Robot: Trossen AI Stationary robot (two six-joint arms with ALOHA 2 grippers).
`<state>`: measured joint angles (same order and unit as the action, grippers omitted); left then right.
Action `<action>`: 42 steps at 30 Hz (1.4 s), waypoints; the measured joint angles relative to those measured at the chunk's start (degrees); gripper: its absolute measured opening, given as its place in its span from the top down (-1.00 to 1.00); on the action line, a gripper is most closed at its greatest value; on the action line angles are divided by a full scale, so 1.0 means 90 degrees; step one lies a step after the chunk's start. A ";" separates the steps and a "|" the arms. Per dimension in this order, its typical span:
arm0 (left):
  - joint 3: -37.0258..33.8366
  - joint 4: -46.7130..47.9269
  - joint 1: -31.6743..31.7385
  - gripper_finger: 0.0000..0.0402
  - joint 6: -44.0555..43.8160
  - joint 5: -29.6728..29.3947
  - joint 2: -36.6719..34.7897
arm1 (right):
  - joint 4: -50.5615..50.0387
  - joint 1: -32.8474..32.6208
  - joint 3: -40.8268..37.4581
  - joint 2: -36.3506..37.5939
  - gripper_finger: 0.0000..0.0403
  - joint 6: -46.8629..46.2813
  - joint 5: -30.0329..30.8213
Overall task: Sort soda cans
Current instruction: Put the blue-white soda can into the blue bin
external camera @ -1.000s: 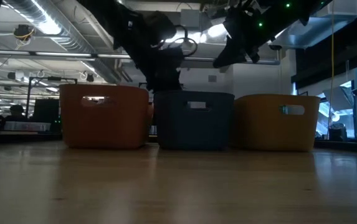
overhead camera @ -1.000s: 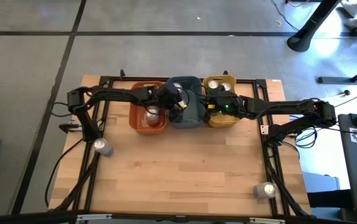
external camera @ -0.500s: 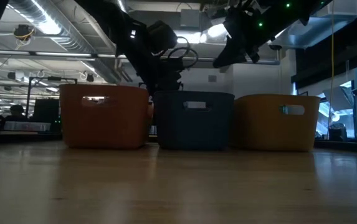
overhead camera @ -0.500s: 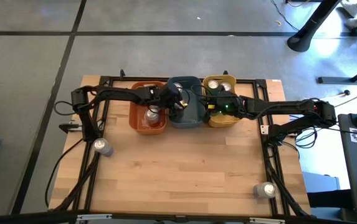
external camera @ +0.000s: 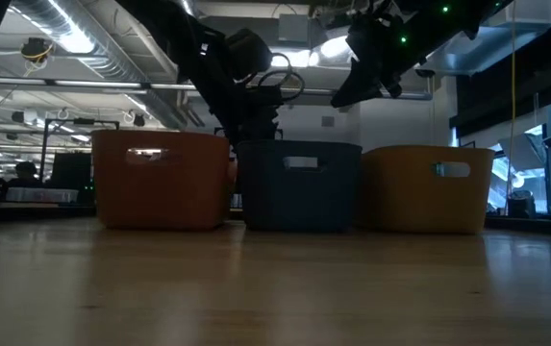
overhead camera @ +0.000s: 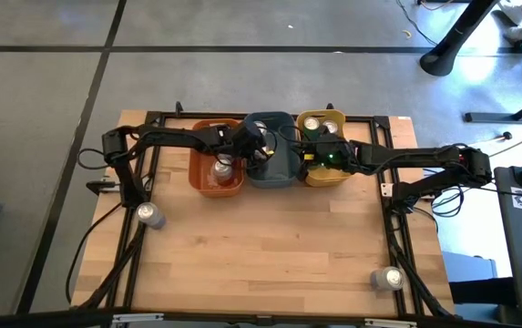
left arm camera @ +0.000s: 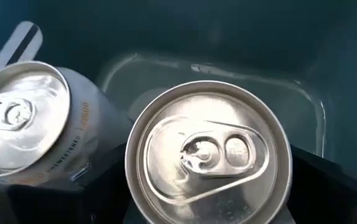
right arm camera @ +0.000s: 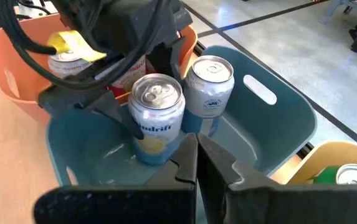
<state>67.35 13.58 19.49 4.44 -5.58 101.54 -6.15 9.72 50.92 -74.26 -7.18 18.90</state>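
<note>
My left gripper (overhead camera: 259,151) reaches down into the blue-grey middle bin (overhead camera: 283,171) and is open around a white soda can (right arm camera: 157,115) with a silver top (left arm camera: 208,149). A second white can (right arm camera: 209,87) stands upright right beside it in the same bin. My right gripper (right arm camera: 197,155) hovers shut and empty above the gap between the blue-grey and yellow bins (overhead camera: 308,157). Two cans stand in the orange bin (overhead camera: 201,178), and two (overhead camera: 322,124) in the yellow bin (overhead camera: 320,178). My left gripper has the white can's side wall (right arm camera: 134,121) below its rim between the two open fingers (right arm camera: 117,109), coming from above and pointing down. The can stands upright low in the blue-grey bin. Whether its base rests on the bin floor I cannot tell.
Two more cans stand on the wooden table, one near the left edge (overhead camera: 148,214) and one near the right front corner (overhead camera: 388,278). The three bins stand in a row at the table's far side (external camera: 294,183). A black frame (overhead camera: 397,237) runs along the table's edges.
My left gripper has sunk a little lower into the blue-grey bin, then held still. The right arm has kept still.
</note>
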 joint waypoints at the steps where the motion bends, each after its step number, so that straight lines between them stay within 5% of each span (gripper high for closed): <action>1: 0.0005 0.0001 0.0000 -0.66 -0.0014 0.0000 -0.0003 | 0.0000 0.0000 0.0000 0.0000 0.96 0.0000 0.0000; 11: 0.0017 0.0377 0.0000 -0.66 -0.0084 -0.0057 -0.0010 | -0.0007 0.0000 0.0000 0.0000 0.96 0.0000 -0.0002; 20: 0.0017 0.0363 -0.0091 -0.66 -0.0621 -0.1076 -0.0015 | -0.0004 0.0000 0.0000 0.0000 0.96 -0.0002 -0.0003; 42: 0.0017 0.0422 -0.0083 -0.66 -0.0457 -0.1145 -0.0015 | 0.0000 0.0000 -0.0002 0.0000 0.96 -0.0073 -0.0078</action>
<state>67.51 17.37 18.74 0.32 -15.89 101.41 -6.15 9.72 50.89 -74.26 -7.84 18.20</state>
